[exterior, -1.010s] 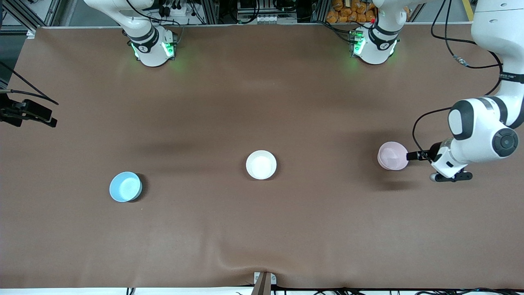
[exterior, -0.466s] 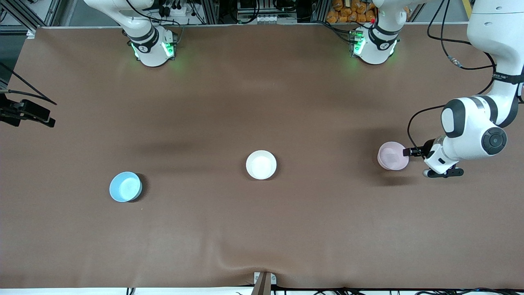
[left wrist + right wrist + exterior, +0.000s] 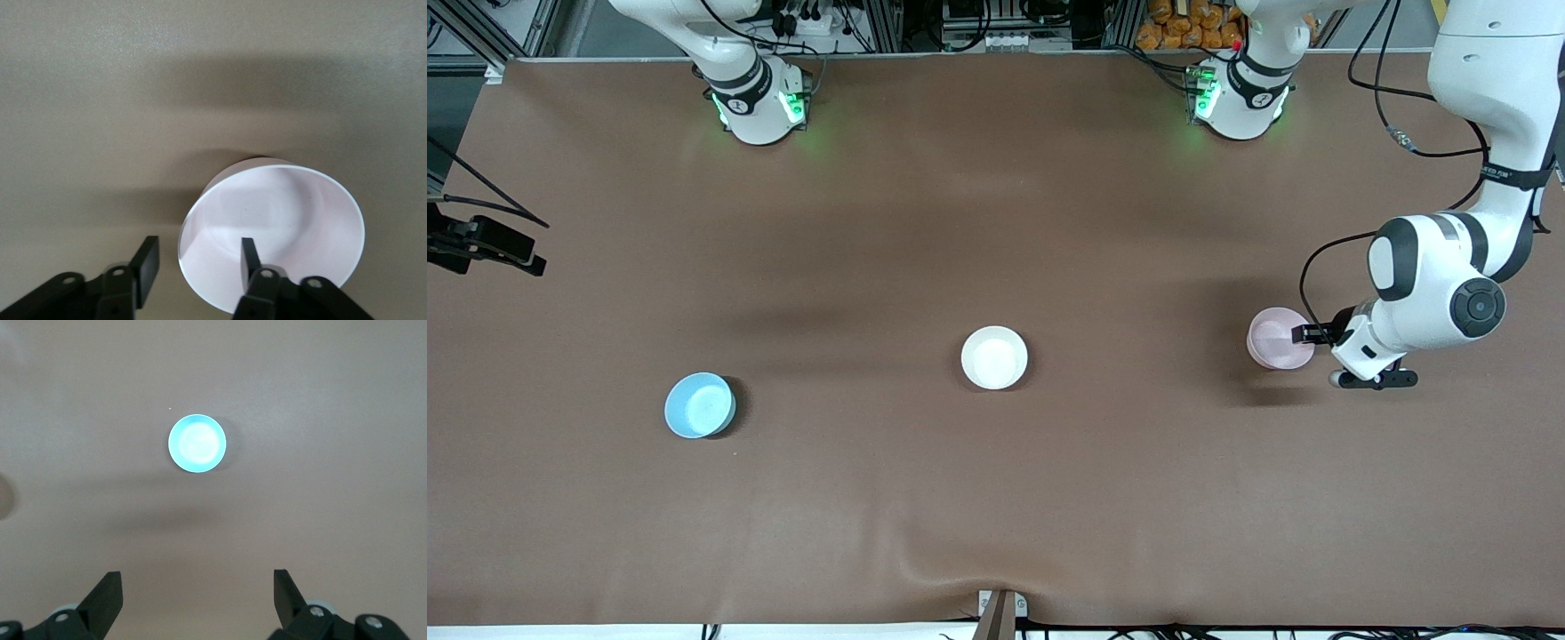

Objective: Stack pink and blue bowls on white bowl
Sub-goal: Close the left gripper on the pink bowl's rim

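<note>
So your left hand (image 3: 199, 261) had slid in and narrowed around the pink bowl's (image 3: 1279, 338) rim, not clamped yet, at the left arm's end of the table (image 3: 996, 222), while your right hand (image 3: 198, 593) waited, spread apart.

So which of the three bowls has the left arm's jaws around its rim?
The pink bowl, toward the left arm's end of the table. The white bowl and blue bowl sit untouched.

Pink bowl (image 3: 273, 227): in the left wrist view one finger (image 3: 249, 257) covered part of its inside, and its base was hidden by its own wall.
Left gripper (image 3: 198, 259): its body was cut off by the picture's edge.
Right gripper (image 3: 198, 595): only fingertips showed in its wrist view; partly cut off at the edge of the front view.
</note>
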`<state>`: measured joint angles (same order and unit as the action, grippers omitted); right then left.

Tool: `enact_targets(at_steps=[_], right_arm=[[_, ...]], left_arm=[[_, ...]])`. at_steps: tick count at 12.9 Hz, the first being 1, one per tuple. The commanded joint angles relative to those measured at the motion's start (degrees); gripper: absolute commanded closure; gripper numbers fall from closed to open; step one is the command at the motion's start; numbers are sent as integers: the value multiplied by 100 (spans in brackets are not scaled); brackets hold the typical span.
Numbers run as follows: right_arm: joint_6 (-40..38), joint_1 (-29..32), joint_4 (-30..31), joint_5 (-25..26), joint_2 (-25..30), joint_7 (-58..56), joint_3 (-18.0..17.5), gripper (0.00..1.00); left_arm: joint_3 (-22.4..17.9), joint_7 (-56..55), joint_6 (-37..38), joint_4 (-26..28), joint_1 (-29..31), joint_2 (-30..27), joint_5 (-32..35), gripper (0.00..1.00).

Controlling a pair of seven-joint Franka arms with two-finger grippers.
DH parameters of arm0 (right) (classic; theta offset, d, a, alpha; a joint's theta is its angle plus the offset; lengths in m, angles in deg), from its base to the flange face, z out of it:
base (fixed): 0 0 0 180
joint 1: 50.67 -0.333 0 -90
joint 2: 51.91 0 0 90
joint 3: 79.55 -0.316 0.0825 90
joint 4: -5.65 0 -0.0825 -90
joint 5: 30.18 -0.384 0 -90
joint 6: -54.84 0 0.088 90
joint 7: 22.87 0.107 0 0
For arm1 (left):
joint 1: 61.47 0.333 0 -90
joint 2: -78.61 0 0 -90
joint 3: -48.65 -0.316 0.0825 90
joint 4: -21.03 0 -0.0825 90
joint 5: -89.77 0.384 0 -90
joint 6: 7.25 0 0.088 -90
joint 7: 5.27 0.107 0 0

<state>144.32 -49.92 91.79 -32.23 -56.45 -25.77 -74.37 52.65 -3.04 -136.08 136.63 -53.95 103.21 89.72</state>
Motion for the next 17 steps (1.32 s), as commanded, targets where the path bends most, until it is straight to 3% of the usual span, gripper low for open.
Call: enact_targets(at_steps=[1, 2, 4, 5, 10, 13, 15, 17], right_arm=[[-27, 22, -18, 2, 14, -36, -16, 0], [-27, 5, -27, 2, 14, -45, -16, 0], [-10, 22, -10, -7, 14, -36, -16, 0], [-10, 48, -10, -41, 14, -36, -16, 0], [139, -92, -89, -59, 41, -36, -34, 0], [193, -22, -36, -33, 32, -45, -16, 0], [131, -83, -18, 11, 32, -36, -16, 0], [26, -22, -10, 11, 23, -36, -16, 0]], left_arm=[[-13, 41, -213, 41, 4, 105, 5, 49], [-13, 41, -257, 32, 21, 158, 5, 56], [-13, 41, -248, 32, 21, 132, 5, 91], [-4, 15, -196, 23, 21, 115, 5, 100], [66, 24, 611, -432, -14, -105, -92, 100], [382, -3, 1017, -880, -14, -105, -670, 100], [768, -561, 1026, -1240, -162, 0, -943, 100], [857, -1335, 1026, -1749, -679, 280, -936, 100]])
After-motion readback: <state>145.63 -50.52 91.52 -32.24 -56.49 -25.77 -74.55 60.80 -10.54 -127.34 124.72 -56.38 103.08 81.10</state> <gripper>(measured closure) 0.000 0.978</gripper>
